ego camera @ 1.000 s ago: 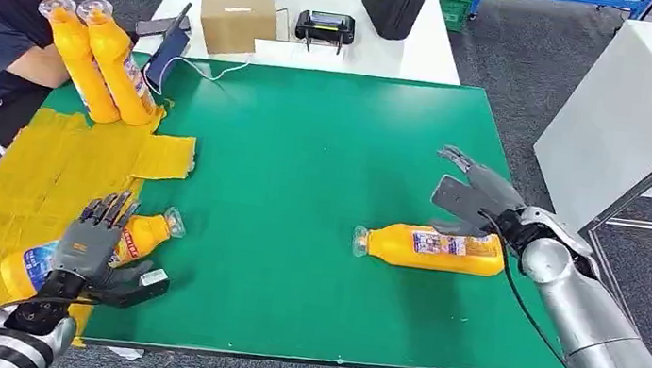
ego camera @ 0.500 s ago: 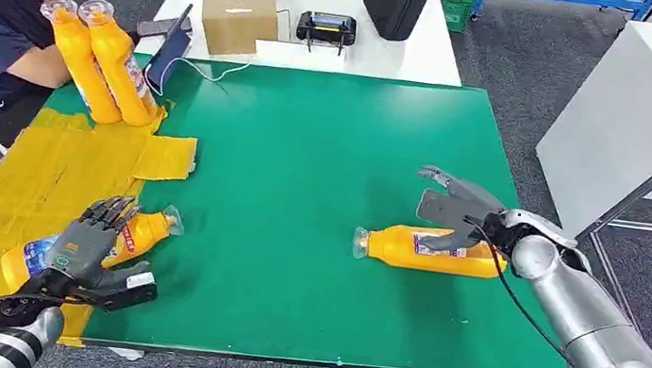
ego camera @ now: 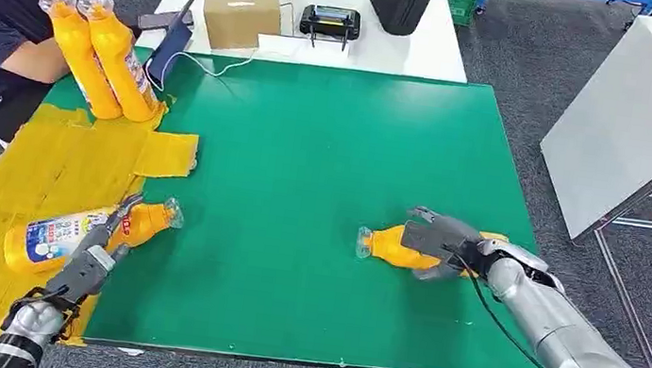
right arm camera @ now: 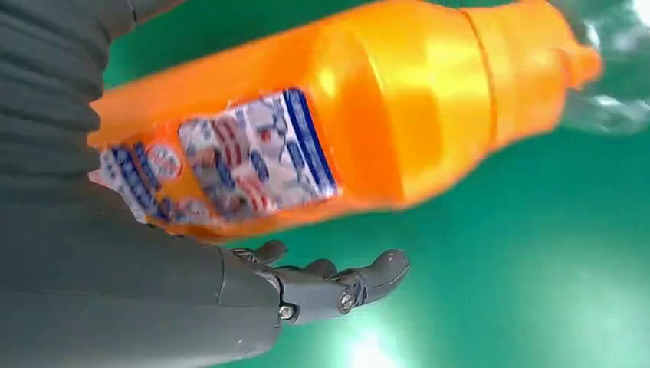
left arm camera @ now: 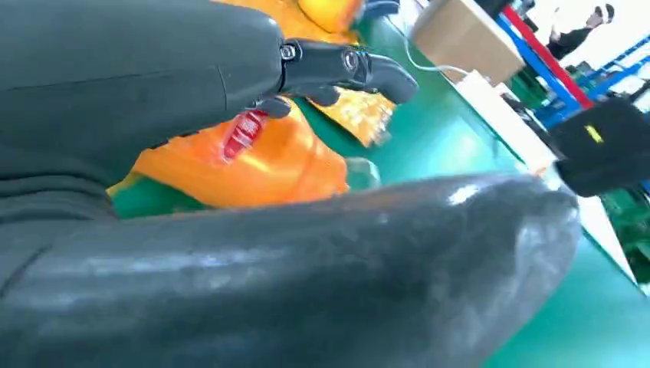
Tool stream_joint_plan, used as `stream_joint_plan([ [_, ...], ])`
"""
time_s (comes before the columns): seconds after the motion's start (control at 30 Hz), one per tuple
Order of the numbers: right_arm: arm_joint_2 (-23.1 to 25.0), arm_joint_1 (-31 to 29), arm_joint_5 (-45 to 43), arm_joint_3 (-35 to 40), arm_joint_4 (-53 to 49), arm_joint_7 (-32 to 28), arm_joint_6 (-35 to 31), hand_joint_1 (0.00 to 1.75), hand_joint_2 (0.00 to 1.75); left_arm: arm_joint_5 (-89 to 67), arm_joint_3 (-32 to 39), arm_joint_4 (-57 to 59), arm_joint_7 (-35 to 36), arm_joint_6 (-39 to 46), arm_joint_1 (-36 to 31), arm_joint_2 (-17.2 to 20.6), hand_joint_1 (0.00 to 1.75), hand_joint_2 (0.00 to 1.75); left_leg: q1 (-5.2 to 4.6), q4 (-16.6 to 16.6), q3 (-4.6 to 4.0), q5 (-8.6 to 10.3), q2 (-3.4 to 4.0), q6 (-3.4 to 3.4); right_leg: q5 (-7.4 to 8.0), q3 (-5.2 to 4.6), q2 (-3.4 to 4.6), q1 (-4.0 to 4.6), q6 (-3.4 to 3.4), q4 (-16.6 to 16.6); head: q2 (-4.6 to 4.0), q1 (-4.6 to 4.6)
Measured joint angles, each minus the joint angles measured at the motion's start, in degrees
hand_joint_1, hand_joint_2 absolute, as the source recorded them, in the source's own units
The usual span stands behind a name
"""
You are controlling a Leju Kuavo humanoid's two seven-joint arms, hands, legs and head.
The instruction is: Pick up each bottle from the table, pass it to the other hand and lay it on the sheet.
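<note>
Two bottles lie flat. Right hand point(ego camera: 433, 243) wraps loosely over the bottle on the green mat point(ego camera: 387, 246), grip unclear. Left hand point(ego camera: 96, 254) empty, fingers apart, beside the bottle on the yellow sheet point(ego camera: 68, 234).

The worktop point(ego camera: 306, 162) is covered in plain deep green. Along its left edge lies a crumpled yellow sheet point(ego camera: 38, 175). On the sheet lies an orange bottle point(ego camera: 83, 233) with a white and blue label and clear cap. Near the right edge, a second orange bottle point(ego camera: 390, 247) carries a white label printed in blue and red. Both hands are dark grey: left hand point(ego camera: 88, 267), right hand point(ego camera: 438, 242).
</note>
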Motion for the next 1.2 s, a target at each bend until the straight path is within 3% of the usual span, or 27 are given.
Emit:
stream_joint_plan([
  [0.47, 1.24, -0.8, 11.13, 0.96, 6.58, 2.73, -8.2, 0.0, 1.75, 2.8, 2.25, -10.18, 0.0, -4.94, 5.41, -3.08, 0.0, 0.0, -0.02, 0.02, -0.33, -0.03, 0.04, 0.01, 0.01, -0.35, 0.02, -0.02, 0.01, -0.06, 0.0, 0.0],
  [0.93, -9.01, 0.63, 11.71, -3.15, -0.86, 3.85, -0.87, 0.0, 1.75, 5.4, 7.04, -13.5, 0.0, -7.19, 9.44, -3.32, 0.0, 0.0, -0.1, 0.05, -0.56, -0.03, 0.04, 0.03, 0.04, -0.54, 0.04, -0.09, 0.07, -0.05, 0.0, 0.0],
  [1.2, -11.13, 1.6, 11.69, -3.96, -3.59, 4.04, -0.35, 0.0, 1.75, 5.4, 7.8, -13.94, 0.0, -7.52, 9.57, -3.69, 0.0, 0.0, -0.09, 0.05, -0.62, -0.03, 0.06, 0.03, 0.04, -0.62, 0.04, -0.07, 0.07, -0.04, 0.0, 0.0],
])
